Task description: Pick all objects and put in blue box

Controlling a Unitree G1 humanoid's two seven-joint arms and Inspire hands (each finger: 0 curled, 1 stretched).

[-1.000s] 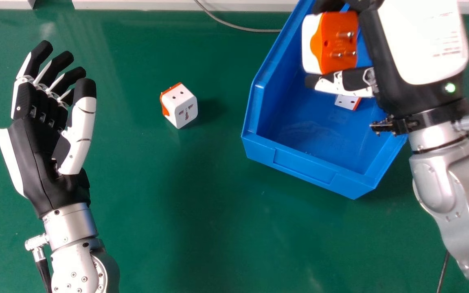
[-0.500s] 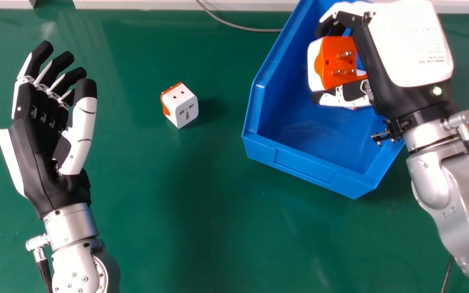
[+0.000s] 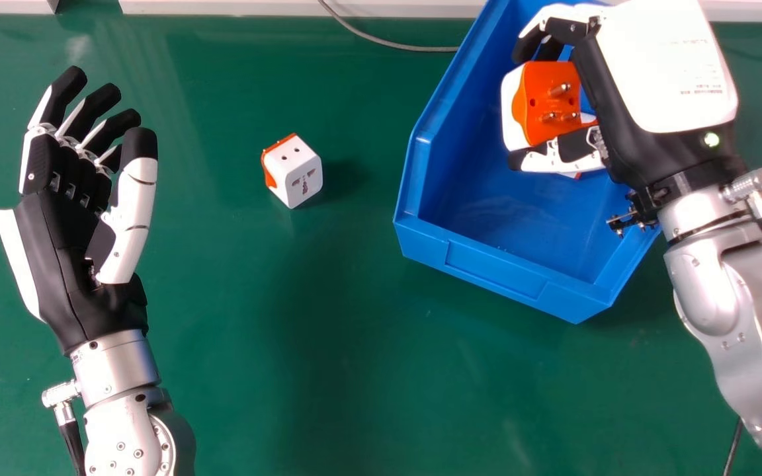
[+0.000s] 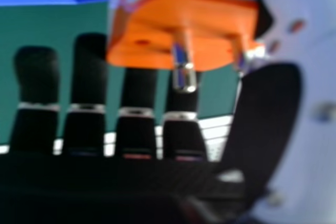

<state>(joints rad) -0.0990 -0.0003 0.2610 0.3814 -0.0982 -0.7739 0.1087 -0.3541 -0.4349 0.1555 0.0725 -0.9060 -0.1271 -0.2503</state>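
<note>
My right hand (image 3: 665,73) is pinching a white-and-orange plug adapter (image 3: 545,106) between thumb and fingers, holding it over the far part of the blue box (image 3: 497,264) with its orange face and metal prongs turned up, while a bit of another adapter (image 3: 588,119) shows inside the box, mostly hidden beneath my hand. A loose adapter (image 3: 295,172) sits on the green table (image 3: 328,350) between the box and my left hand (image 3: 67,244), which has its fingers loosely spread and nothing in its grasp.
</note>
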